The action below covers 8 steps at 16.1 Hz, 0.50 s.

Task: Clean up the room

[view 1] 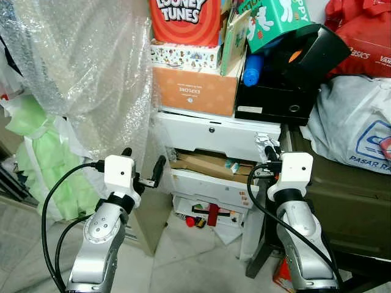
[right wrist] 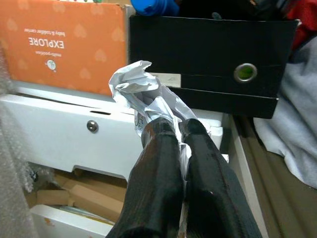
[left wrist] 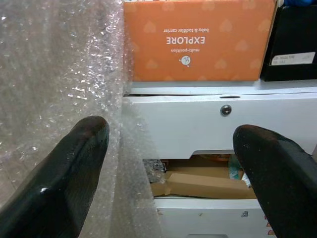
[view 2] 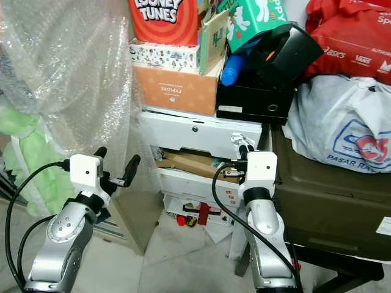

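On our far left hangs a sheet of clear, dimpled bubble wrap (view 1: 85, 67), draped over pale green ruffled fabric. Our left gripper (view 1: 144, 166) is raised just beside the wrap, its 2 black jaws spread wide with nothing between them. Its wrist view looks between the jaws at the white drawer unit (left wrist: 208, 124) and adds a small round metal knob on the drawer front, plus brown cardboard pieces (left wrist: 203, 183) in the open slot below, half veiled by the wrap.

On top of the unit sits a matte orange cardboard box printed EXPLORE (view 1: 194, 90), under a patterned flat box and a red Looney Tunes box (view 1: 183, 18). Right of it stands a glossy black rectangular box (view 1: 272, 101) with a blue bottle (view 1: 252, 68) behind.

Our right gripper (view 1: 268, 151) is held up in front of the unit's right end, jaws pressed together on a crumpled piece of white paper (right wrist: 148, 96). The head views show the paper as a small scrap at the tips; the right wrist view shows its creased, bunched shape jutting beyond the jaw tips, pinched at its lower part.

Furthest right, a grey plastic bag (view 1: 354, 128) and red bags (view 1: 360, 36) lie on a dark olive chest (view 1: 342, 201).
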Tool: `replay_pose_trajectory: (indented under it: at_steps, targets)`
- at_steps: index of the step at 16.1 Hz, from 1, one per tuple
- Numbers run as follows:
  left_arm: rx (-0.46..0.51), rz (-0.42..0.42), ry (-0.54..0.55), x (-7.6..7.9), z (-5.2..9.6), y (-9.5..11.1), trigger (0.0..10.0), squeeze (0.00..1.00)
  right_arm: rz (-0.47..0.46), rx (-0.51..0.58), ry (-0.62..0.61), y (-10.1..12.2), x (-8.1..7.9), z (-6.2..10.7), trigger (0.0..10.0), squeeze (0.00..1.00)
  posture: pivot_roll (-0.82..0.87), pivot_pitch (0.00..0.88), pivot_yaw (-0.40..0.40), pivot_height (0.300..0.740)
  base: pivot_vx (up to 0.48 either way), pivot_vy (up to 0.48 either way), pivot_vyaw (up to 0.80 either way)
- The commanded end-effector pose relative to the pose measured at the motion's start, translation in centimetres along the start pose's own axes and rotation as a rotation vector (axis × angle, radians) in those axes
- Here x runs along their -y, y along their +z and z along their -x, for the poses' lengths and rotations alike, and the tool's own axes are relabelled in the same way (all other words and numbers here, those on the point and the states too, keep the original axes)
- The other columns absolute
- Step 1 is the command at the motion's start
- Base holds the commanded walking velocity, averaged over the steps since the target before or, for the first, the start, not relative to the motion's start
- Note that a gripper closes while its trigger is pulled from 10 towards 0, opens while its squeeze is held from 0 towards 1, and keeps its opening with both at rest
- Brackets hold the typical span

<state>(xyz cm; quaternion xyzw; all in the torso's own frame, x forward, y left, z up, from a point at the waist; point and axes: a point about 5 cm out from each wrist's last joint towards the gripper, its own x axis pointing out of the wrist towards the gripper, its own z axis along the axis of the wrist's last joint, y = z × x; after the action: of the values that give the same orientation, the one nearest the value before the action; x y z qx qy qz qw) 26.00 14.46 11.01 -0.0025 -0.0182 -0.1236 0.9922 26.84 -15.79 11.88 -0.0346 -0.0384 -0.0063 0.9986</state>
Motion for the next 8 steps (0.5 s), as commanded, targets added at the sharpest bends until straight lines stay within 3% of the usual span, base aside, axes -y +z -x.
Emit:
replay_pose_trajectory:
  at_steps: [1, 6, 8]
  targets:
    - [0.002, -0.005, -0.006, -0.03, -0.08, 0.18, 10.0, 0.00, -0.002, 0.006, 0.005, 0.22, -0.11, -0.06, 10.0, 0.00, -0.02, 0.000, 0.053, 0.740, 0.000, 0.000, 0.00]
    - [0.005, 0.001, 0.000, 0.01, -0.17, 0.26, 10.0, 0.00, 0.029, 0.005, 0.029, 0.23, -0.39, -0.24, 10.0, 0.00, -0.01, 0.000, 0.047, 0.740, 0.000, 0.000, 0.00]
    - [0.004, 0.007, 0.010, -0.08, -0.14, 0.23, 10.0, 0.00, 0.048, 0.006, 0.043, 0.22, -0.64, -0.25, 10.0, 0.00, -0.01, 0.000, 0.046, 0.740, 0.000, 0.000, 0.80]
